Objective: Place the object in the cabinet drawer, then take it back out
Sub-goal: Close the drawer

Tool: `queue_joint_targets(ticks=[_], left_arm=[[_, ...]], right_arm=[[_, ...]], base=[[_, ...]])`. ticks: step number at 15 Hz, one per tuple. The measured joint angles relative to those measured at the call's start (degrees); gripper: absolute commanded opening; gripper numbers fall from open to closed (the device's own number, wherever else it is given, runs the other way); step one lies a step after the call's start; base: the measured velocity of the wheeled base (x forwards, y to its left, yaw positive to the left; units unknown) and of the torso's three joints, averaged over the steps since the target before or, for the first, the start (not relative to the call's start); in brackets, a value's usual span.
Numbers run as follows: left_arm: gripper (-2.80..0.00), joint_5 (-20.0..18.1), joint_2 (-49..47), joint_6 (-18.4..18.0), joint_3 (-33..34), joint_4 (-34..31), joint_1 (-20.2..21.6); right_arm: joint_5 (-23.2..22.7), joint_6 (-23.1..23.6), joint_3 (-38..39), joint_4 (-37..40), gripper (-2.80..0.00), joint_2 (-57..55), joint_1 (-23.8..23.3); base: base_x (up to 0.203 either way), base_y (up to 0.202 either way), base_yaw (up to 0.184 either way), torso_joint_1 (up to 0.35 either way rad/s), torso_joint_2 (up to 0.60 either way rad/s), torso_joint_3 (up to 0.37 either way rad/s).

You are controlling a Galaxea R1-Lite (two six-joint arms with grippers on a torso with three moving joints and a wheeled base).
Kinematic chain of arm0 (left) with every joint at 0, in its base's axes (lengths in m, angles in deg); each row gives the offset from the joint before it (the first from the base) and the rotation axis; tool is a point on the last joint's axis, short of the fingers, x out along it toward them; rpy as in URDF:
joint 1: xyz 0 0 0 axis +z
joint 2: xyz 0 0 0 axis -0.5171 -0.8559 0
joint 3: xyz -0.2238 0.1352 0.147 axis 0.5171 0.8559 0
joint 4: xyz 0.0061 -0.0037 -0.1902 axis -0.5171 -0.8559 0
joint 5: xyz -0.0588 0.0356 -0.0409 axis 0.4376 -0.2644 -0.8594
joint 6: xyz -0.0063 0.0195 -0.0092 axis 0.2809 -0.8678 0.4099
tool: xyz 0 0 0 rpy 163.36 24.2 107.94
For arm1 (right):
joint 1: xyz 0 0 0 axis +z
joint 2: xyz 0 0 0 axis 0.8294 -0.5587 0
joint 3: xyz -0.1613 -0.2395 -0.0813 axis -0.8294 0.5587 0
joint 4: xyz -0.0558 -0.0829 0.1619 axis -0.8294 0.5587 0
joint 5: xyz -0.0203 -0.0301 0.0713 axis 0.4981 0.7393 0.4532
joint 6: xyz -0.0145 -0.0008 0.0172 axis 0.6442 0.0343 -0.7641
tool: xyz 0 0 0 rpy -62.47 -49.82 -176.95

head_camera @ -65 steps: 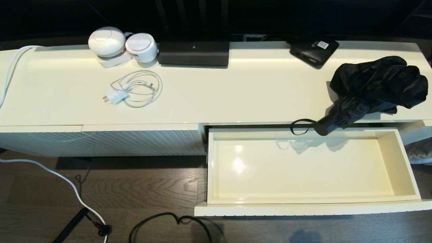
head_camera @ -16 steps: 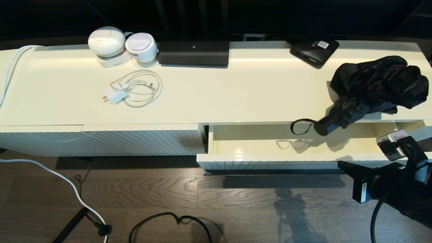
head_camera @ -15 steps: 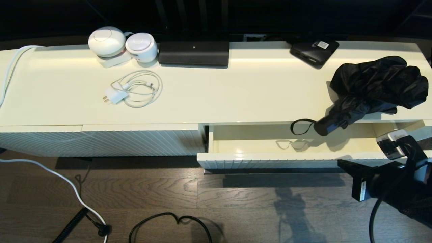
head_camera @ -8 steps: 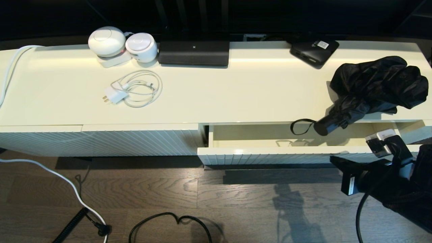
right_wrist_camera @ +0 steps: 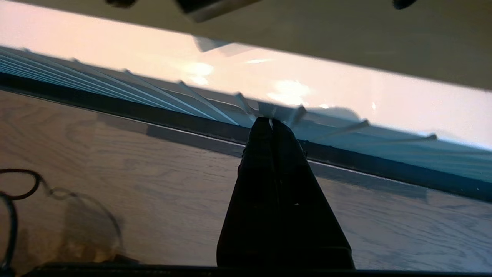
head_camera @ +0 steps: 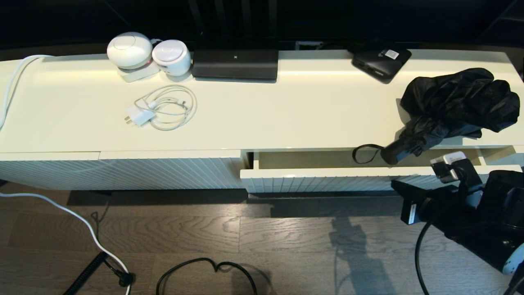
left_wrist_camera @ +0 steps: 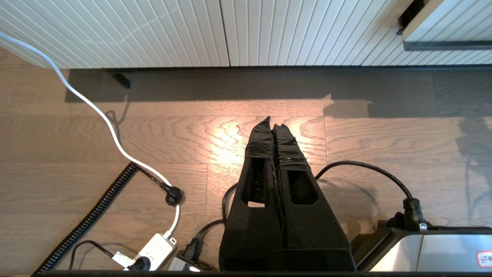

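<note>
The black compact folding umbrella with loose wrinkly fabric [head_camera: 456,104] was seen lying on the glossy cream table [head_camera: 286,110] at about three o'clock in the head view, its short cylindrical handle overhanging the front edge above the wide shallow cream-white drawer with the vertically ribbed front [head_camera: 327,182] — a drawer left only slightly open. The right pincer [right_wrist_camera: 271,122] was found at four o'clock, its fingers pressed together and empty, the tips set against the ribbed drawer front just above the long dark handle bar [right_wrist_camera: 153,115]. The left pincer [left_wrist_camera: 273,126] was held closed with nothing in it over the wooden floor [left_wrist_camera: 153,138], well apart from the drawer.
</note>
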Motion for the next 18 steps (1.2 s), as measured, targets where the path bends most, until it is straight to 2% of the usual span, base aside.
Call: queue_joint_targets(ticks=[5,18], left_arm=[[-2.8,0.02,0.0,0.0,0.02,0.0,0.0],[-2.8,0.0,0.0,0.01,0.0,0.0,0.0]], right_arm=[[-0.17,-0.06,-1.49,-4.97,-2.8,-4.56,-1.26],[-1.52,0.01,-10.14,-4.09,-2.8,-10.87,-3.45]], base=[[0.0,0.0,0.0,0.0,0.0,0.0],[0.0,0.0,0.0,0.0,0.0,0.0]])
